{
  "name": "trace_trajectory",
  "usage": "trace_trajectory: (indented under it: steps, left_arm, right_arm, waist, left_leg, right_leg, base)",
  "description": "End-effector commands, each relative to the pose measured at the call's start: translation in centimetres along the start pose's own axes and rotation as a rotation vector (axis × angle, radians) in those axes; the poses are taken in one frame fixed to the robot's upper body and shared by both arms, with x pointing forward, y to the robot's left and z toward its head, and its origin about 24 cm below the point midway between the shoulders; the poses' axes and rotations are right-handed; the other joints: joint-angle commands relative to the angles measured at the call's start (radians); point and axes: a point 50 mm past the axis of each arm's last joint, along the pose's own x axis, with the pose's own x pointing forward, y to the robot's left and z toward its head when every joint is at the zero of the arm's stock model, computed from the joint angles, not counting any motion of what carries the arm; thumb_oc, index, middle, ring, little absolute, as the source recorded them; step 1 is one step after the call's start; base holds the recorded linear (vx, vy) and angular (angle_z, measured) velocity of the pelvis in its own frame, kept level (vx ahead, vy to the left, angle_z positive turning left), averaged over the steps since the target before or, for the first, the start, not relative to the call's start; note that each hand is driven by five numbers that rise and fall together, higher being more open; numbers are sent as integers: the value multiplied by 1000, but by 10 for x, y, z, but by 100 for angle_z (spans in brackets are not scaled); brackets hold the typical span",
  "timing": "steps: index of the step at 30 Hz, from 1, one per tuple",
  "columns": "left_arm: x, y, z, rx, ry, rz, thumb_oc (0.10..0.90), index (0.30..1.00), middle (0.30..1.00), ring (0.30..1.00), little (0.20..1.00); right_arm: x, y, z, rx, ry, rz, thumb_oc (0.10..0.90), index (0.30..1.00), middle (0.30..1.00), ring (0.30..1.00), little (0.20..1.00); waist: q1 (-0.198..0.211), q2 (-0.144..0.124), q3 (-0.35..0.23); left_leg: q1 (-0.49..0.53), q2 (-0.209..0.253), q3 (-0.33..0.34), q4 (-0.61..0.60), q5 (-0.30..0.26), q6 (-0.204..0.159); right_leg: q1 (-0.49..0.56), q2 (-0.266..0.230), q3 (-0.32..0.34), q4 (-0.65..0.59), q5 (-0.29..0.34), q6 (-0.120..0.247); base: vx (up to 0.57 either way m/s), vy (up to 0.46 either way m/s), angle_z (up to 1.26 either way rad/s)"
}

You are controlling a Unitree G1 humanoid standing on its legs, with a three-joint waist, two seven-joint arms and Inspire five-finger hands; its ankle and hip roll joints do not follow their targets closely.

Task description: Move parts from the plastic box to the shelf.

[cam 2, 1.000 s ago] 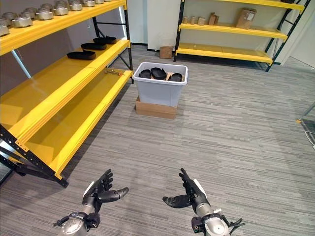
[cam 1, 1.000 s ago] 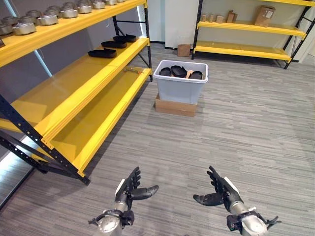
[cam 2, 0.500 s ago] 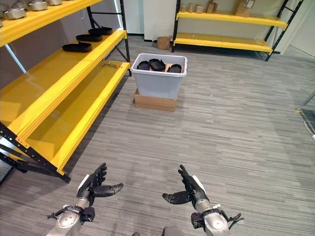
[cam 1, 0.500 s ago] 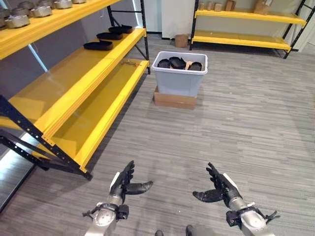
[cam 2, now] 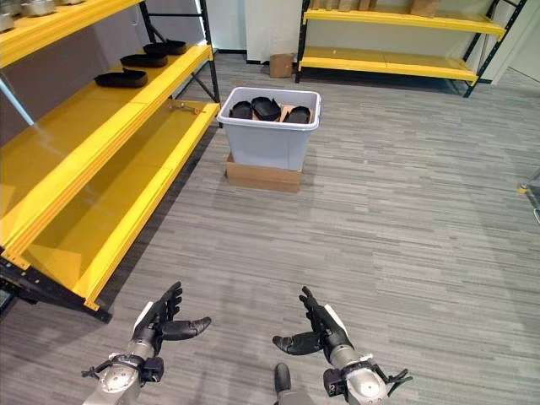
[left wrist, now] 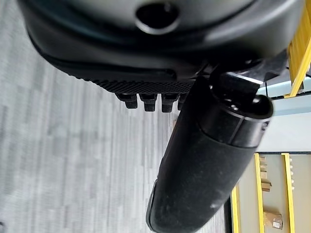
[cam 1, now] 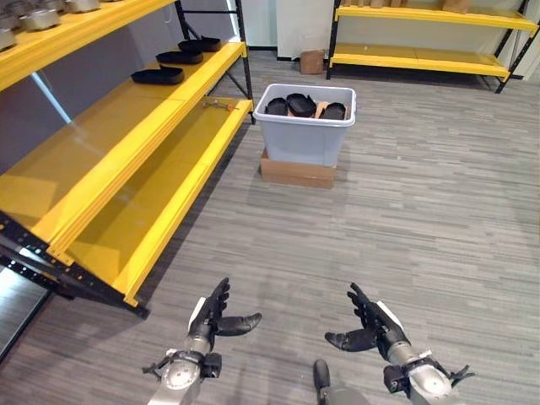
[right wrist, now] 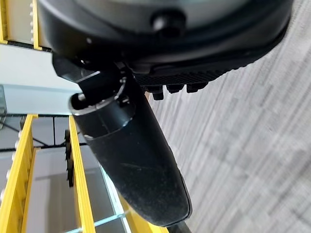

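Observation:
A grey plastic box [cam 1: 305, 139] stands on a flat cardboard carton on the floor ahead, with several black parts [cam 1: 301, 105] inside it. More black parts [cam 1: 158, 76] lie on the yellow shelf [cam 1: 110, 143] at the left. My left hand [cam 1: 211, 316] and right hand [cam 1: 371, 325] hang low over the floor, far short of the box. Both are open and hold nothing. Each wrist view shows the thumb [left wrist: 204, 165] and the fingers [right wrist: 172, 88] straight.
A lower yellow shelf board [cam 1: 160, 202] juts out near the floor at the left. Metal parts [cam 1: 42, 17] line the top shelf. A second yellow rack [cam 1: 422, 59] stands at the far wall with a small cardboard box [cam 1: 313, 61] beside it.
The camera has tipped down and moved closer, so the box and shelves sit higher in view. Both hands stay open and low.

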Motion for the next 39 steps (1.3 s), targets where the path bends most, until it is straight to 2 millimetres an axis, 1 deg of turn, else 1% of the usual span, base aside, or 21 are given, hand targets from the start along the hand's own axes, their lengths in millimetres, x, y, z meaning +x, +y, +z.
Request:
trace_trajectory:
  steps: [1,3,4,6,9,10,11,14,15,17,26,27,28,29,30,31,33,35,37,38,39]
  left_arm:
    - [17,-3,59,-12,-277,-20,900,1000,1000,1000,1000]
    - [16,-3,61,-14,-283,-26,900,1000,1000,1000,1000]
    - [14,-4,59,-17,-277,-40,900,1000,1000,1000,1000]
    - [12,-3,53,-16,-254,-39,900,1000,1000,1000,1000]
    - [10,-3,47,-21,-233,-43,900,1000,1000,1000,1000]
    - [9,-1,43,-31,-214,-35,900,1000,1000,1000,1000]
    - [8,0,41,-30,-212,-31,900,1000,1000,1000,1000]
    - [9,-3,41,-18,-213,-36,900,1000,1000,1000,1000]
    - [10,-3,44,-10,-225,-32,900,1000,1000,1000,1000]
    - [10,-3,46,-9,-232,-36,900,1000,1000,1000,1000]
    - [11,-2,53,0,-258,-48,900,1000,1000,1000,1000]
    - [11,-2,54,0,-261,-48,900,1000,1000,1000,1000]
    - [13,-2,59,20,-268,-48,900,1000,1000,1000,1000]
    - [13,-1,59,28,-269,-48,900,1000,1000,1000,1000]
    - [14,0,62,50,-275,-52,900,1000,1000,1000,1000]
    - [13,0,61,60,-271,-54,900,1000,1000,1000,1000]
    - [13,0,62,56,-278,-54,900,1000,1000,1000,1000]
    - [14,0,62,52,-276,-58,900,1000,1000,1000,1000]
    - [14,-1,58,39,-265,-52,900,1000,1000,1000,1000]
    - [12,-1,53,36,-253,-38,900,1000,1000,1000,1000]
    - [11,-4,49,25,-241,-47,900,1000,1000,1000,1000]
  right_arm:
    - [7,-13,55,2,-282,-22,900,1000,1000,1000,1000]
    - [5,-17,56,-16,-287,-31,900,1000,1000,1000,1000]
    - [3,-22,56,-26,-285,-41,900,1000,1000,1000,1000]
    - [1,-25,56,-36,-283,-48,900,1000,1000,1000,1000]
    - [-1,-27,55,-33,-279,-65,900,1000,1000,1000,1000]
    - [-2,-29,56,-26,-286,-76,900,1000,1000,1000,1000]
    - [-2,-28,55,-25,-285,-78,900,1000,1000,1000,1000]
    - [0,-25,50,41,-277,-76,900,1000,1000,1000,1000]
    - [2,-24,48,81,-272,-81,900,1000,1000,1000,1000]
    - [3,-17,47,119,-269,-57,900,1000,1000,1000,1000]
    - [7,-7,51,133,-282,-4,900,1000,1000,1000,1000]
    - [8,-6,51,132,-281,2,900,1000,1000,1000,1000]
    - [10,-1,51,146,-279,14,900,1000,1000,1000,1000]
    - [10,0,50,148,-275,20,900,1000,1000,1000,1000]
    - [7,2,51,136,-278,35,900,1000,1000,1000,1000]
    - [5,4,48,124,-266,41,900,1000,1000,1000,1000]
    - [5,6,47,159,-266,52,900,1000,1000,1000,1000]
    - [4,7,49,170,-275,65,900,1000,1000,1000,1000]
    - [4,7,48,159,-272,61,900,1000,1000,1000,1000]
    - [3,7,48,135,-263,65,900,1000,1000,1000,1000]
    - [3,7,47,131,-259,68,900,1000,1000,1000,1000]
  waist:
    - [-10,-11,-23]
    - [1,-29,-6]
    - [13,-48,18]
    - [21,-60,30]
    - [26,-70,34]
    - [35,-75,37]
    - [38,-71,34]
    - [61,-57,27]
    - [69,-55,29]
    - [65,-47,11]
    - [73,-50,-30]
    - [75,-50,-28]
    - [71,-47,-14]
    - [68,-38,-10]
    - [45,-20,15]
    - [33,2,30]
    - [7,16,37]
    - [-6,16,43]
    - [-14,12,42]
    - [-18,10,41]
    - [-18,2,11]
  left_leg:
    - [7,26,-7,177,87,-33]
    - [-82,26,-19,367,153,-43]
    - [-166,8,-35,536,178,-30]
    - [-215,9,-18,620,198,-18]
    - [-285,22,24,574,174,-3]
    - [-318,8,26,463,133,4]
    - [-327,3,25,392,133,1]
    - [-378,-4,8,176,199,-21]
    - [-387,-14,-1,171,217,-25]
    - [-344,-24,-6,158,180,-10]
    - [-261,-66,47,130,106,37]
    - [-256,-73,52,136,91,47]
    - [-221,-92,55,132,60,83]
    - [-204,-91,49,123,57,90]
    - [-159,-79,47,109,44,103]
    - [-111,-71,41,89,50,104]
    - [-60,-70,28,62,55,93]
    - [-31,-68,27,54,38,82]
    - [10,-69,21,30,16,59]
    - [64,-64,28,5,8,43]
    - [75,-37,30,24,17,21]
  right_leg:
    - [19,12,14,58,-77,32]
    - [51,14,13,48,-88,7]
    - [79,10,12,42,-97,-14]
    - [101,6,11,39,-110,-27]
    - [128,-16,13,33,-118,-22]
    - [153,-27,26,21,-124,-11]
    - [157,-28,31,15,-133,-6]
    - [202,-21,46,6,-162,4]
    - [217,-21,54,7,-169,8]
    - [237,-27,64,14,-194,19]
    - [252,-83,87,68,-186,55]
    - [243,-89,92,105,-180,62]
    - [148,-93,102,334,-99,88]
    - [104,-86,97,409,-57,92]
    - [22,-61,89,576,-10,103]
    - [-60,-63,56,648,-38,95]
    - [-133,-50,35,573,-68,84]
    - [-149,-68,25,442,-72,82]
    - [-153,-113,0,215,-34,102]
    - [-157,-136,-41,108,14,125]
    - [-91,-106,-22,91,6,101]
  base:
    - [153,-185,1]
    - [126,-213,-1]
    - [124,-206,-7]
    - [140,-128,-8]
    - [171,13,6]
    - [238,108,25]
    - [328,144,26]
    - [287,111,-9]
    - [269,93,-23]
    - [302,122,-36]
    - [225,98,-20]
    - [232,153,5]
    - [259,185,6]
    - [307,224,-2]
    - [293,176,3]
    - [355,166,-1]
    - [309,32,-4]
    - [265,-84,17]
    - [361,-177,30]
    - [588,-354,21]
    - [461,-293,17]
